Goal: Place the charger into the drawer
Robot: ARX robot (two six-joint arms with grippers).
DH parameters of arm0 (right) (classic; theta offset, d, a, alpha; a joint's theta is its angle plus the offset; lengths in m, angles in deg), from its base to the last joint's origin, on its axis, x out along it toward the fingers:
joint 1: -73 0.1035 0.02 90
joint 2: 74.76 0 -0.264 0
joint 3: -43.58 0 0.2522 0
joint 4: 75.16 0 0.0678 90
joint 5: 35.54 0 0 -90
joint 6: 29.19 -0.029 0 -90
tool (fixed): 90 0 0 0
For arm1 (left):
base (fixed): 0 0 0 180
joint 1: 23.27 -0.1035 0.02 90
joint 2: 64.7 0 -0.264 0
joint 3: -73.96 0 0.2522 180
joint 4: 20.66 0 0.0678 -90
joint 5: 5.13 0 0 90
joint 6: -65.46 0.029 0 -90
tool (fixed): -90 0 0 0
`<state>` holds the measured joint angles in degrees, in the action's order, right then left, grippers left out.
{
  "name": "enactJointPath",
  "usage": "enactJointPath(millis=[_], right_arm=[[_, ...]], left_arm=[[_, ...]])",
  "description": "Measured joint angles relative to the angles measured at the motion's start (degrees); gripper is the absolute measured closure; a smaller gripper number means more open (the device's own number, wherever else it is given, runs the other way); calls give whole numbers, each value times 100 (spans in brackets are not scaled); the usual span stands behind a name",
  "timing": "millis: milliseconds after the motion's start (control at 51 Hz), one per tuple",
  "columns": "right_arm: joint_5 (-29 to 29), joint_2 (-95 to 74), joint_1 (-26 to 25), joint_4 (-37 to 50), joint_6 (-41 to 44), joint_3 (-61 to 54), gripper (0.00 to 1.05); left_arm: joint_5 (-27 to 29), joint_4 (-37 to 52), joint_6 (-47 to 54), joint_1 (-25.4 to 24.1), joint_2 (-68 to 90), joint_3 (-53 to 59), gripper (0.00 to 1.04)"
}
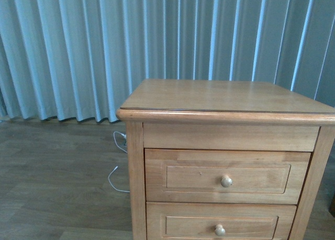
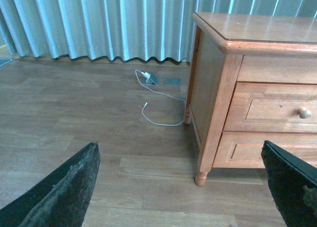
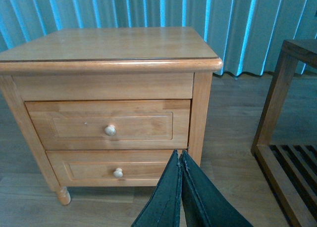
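Curtain (image 1: 78, 46) fills the far wall, pleated, pale blue-grey, down to the wood floor (image 1: 52, 187). Cabinet (image 1: 225, 161) stands near and right in the front view, honey wood, bare top, two drawers stacked, both fully closed. Upper drawer (image 1: 226, 176) with round knob (image 1: 226, 181) is likely the target; it has to be pulled out first, so the task looks barely begun. Lower drawer (image 1: 220, 221) is also shut. Dark wooden rack (image 3: 290, 133) with slatted shelf sits right of the cabinet, seen in the right wrist view only; it could crowd the right arm. Left gripper (image 2: 183, 187) has fingers spread wide, nothing between them, aimed at the floor left of the cabinet, probably idle or ready. Right gripper (image 3: 180, 187) has fingers pressed together, holding nothing visible, pointed at the cabinet front below the knobs. Thin white cable (image 2: 161, 106) loops on the floor left of the cabinet, running to a floor socket (image 2: 151, 78) near the curtain; this is the charger. Charger visible in the left wrist view, at the floor socket near the curtain.
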<state>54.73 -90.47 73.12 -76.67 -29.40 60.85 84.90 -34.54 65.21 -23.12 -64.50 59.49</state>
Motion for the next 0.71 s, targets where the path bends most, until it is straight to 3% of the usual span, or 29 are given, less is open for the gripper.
enactJointPath(millis=[353,471,706], right_arm=[[-15,555,0,-214,2,-319,103],[-24,1340,0,-1154,2,-319,103],[-22,1545,0,-1215,2,-319,103]], left_arm=[[0,0,0,0,0,0,6],[4,0,0,0,0,0,6],[0,0,0,0,0,0,6]])
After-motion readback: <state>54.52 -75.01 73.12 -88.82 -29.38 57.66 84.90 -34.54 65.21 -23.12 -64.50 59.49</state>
